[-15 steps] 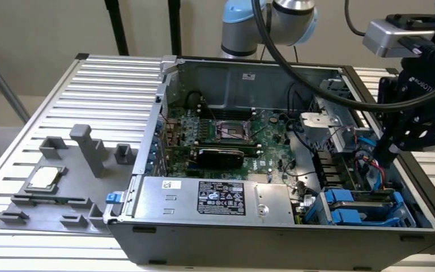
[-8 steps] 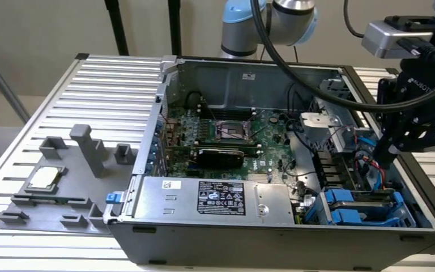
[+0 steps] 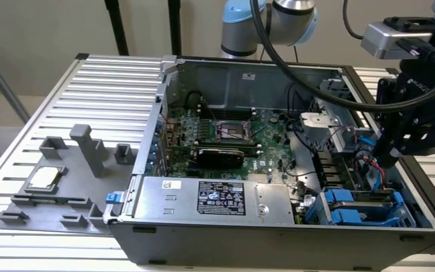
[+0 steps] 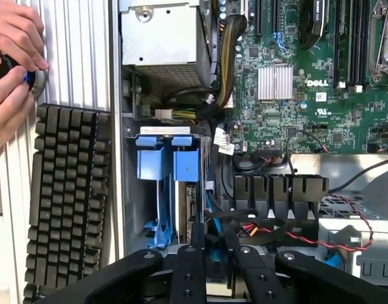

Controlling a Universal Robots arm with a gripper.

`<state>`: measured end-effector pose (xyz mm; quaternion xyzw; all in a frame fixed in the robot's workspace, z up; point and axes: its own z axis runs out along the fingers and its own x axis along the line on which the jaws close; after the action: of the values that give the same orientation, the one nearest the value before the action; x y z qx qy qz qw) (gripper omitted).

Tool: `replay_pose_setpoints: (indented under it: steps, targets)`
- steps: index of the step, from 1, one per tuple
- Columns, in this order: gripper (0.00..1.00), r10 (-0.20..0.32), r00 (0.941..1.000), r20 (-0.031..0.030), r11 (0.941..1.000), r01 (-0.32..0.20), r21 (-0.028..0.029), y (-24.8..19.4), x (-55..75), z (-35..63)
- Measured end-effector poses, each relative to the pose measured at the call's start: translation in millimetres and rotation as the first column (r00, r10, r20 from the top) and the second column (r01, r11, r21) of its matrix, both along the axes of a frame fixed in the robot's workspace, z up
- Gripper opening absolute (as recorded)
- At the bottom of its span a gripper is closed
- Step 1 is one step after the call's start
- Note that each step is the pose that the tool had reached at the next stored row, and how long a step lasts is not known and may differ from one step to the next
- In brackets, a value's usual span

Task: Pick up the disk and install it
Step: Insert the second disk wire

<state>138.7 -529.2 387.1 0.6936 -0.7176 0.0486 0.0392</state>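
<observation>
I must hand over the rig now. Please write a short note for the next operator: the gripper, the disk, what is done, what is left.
Gripper: hangs over the open case, near the drive bay; no disk is visible in it.
Disk: its blue rails stand in the drive bay, at the case corner on the exterior view's right.
Done: the disk appears picked and placed in the bay.
Left: I cannot tell whether it is fully seated; check this.
Note: a person's hands are beside the keyboard, next to the case.
</observation>
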Motion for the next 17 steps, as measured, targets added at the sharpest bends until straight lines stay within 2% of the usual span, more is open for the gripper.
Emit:
replay_pose_setpoints:
  steps: [3,4,9,11,15,17]
  targets:
    - [1.0,0.0,1.0,0.0,1.0,0.0,-0.0068,0.1,0.0,-1.0]
    - [0.0,0.0,1.0,0.0,1.0,0.0,-0.0093,0.1,0.0,-1.3]
    - [0.0,0.0,1.0,0.0,0.9998,0.0,-0.0212,0.2,0.0,-2.8]
    - [0.0,0.0,1.0,0.0,0.9997,0.0,-0.0244,0.2,0.0,-3.3]
    - [0.0,0.0,1.0,0.0007,0.9997,0.0,-0.025,0.2,-1.3,-3.8]
    - [0.0,0.0,1.0,0.0046,0.9997,0.0,-0.0253,-0.5,-5.7,-3.7]
